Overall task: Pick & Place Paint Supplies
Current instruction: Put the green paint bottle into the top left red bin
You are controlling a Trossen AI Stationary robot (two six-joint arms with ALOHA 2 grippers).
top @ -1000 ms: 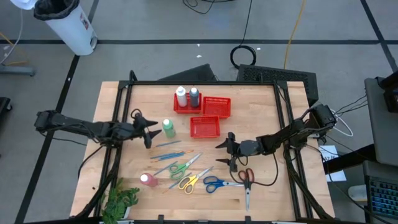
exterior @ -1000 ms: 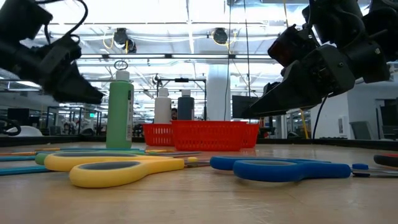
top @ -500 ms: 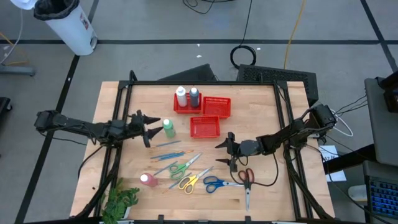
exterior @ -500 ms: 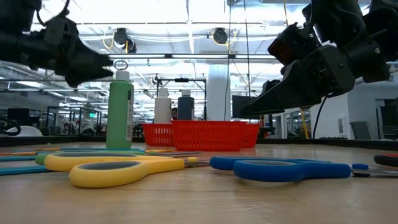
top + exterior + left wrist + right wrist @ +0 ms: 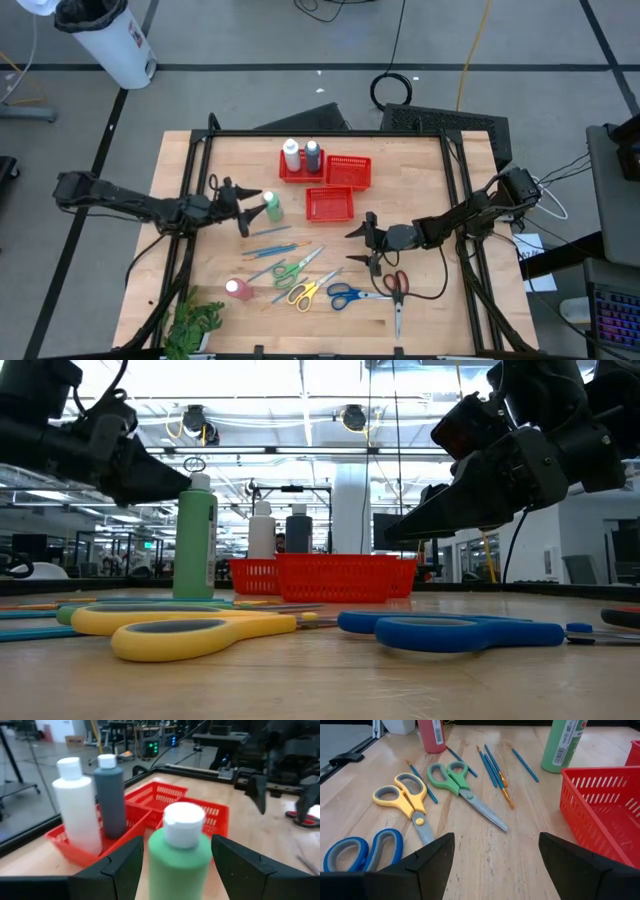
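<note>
A green bottle with a white cap point(image 5: 180, 855) stands upright on its base on the table point(image 5: 271, 207), left of the baskets. My left gripper point(image 5: 252, 211) is open and comes level from the table's left. Its two fingers point(image 5: 120, 870) stand either side of the bottle; no touch shows. My right gripper point(image 5: 352, 245) hangs open above the table, behind the scissors, with nothing between its fingers. Green point(image 5: 290, 268), yellow point(image 5: 303, 293), blue point(image 5: 345, 295) and red point(image 5: 396, 285) scissors lie flat near the front. Thin brushes point(image 5: 272, 240) lie beside them. A pink bottle point(image 5: 238, 289) stands front left.
A white bottle point(image 5: 291, 155) and a grey-blue bottle point(image 5: 312, 155) stand in a red mesh basket point(image 5: 298, 174) at the back. Two more red baskets point(image 5: 348, 170) point(image 5: 330, 203) sit beside it. A leafy plant point(image 5: 195, 325) lies at the front left corner.
My left gripper has gone toward the table's right edge, up to the green bottle, and has tipped up a little to nearly level. Its fingers now flank the bottle. My right gripper has kept still.
</note>
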